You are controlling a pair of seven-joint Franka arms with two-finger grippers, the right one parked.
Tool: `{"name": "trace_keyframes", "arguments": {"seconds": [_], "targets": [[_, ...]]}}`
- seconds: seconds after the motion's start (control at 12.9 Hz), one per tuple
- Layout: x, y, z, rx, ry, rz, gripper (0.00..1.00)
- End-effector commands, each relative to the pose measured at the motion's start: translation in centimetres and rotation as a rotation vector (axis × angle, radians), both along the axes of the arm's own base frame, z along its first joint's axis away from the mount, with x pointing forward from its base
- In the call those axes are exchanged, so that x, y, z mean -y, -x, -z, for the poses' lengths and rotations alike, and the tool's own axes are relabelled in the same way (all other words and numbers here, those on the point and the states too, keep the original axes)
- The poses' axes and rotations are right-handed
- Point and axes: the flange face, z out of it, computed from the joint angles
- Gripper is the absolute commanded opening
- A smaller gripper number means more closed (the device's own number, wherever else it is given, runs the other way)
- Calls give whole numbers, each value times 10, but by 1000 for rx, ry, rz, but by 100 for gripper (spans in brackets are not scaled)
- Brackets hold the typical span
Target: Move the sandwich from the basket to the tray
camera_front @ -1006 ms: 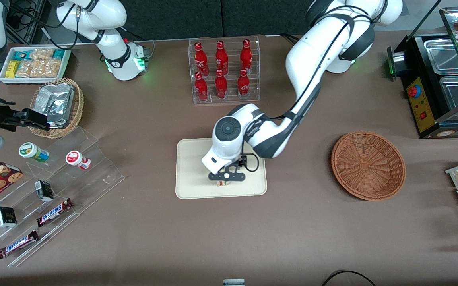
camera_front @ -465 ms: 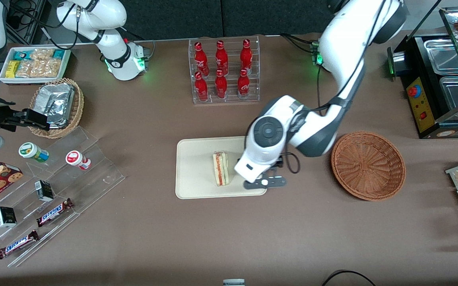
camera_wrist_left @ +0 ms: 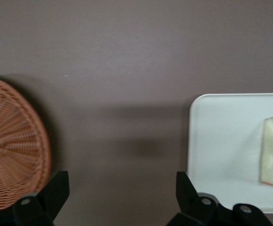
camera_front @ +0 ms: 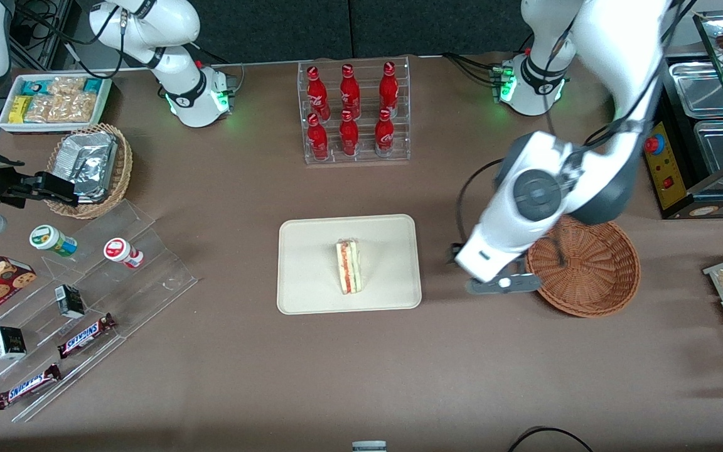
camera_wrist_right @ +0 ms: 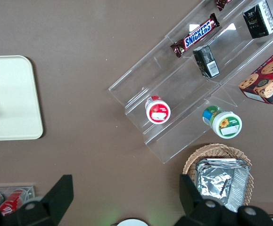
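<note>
Only the left wrist view shows the gripper's fingers spread wide between basket and tray.

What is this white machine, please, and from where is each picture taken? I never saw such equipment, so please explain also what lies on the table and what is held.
These are robot arms fixed to a brown table. One picture looks down from the front; the other two come from cameras on the arms' wrists. The working arm's pincer hangs open and holds nothing, above the bare table between the cream tray and the round brown basket. The sandwich lies on the tray, and the basket is empty. Red bottles stand in a clear rack farther from the front camera. Snack bars lie toward the parked arm's end.
</note>
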Motion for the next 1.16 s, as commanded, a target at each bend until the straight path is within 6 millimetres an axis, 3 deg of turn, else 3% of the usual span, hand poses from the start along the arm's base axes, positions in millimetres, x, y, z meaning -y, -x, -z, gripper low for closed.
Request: {"name": "trace_keyframes", "arguments": {"seconds": [0.0, 0.23, 0.46, 0.7, 1.08], "targets": [[-67, 34, -12, 6, -15, 62, 100], [-143, 35, -41, -13, 31, 80, 100], [-195, 46, -90, -7, 9, 28, 100], [-218, 45, -136, -7, 5, -12, 100], [-225, 44, -190, 13, 4, -26, 100]]}}
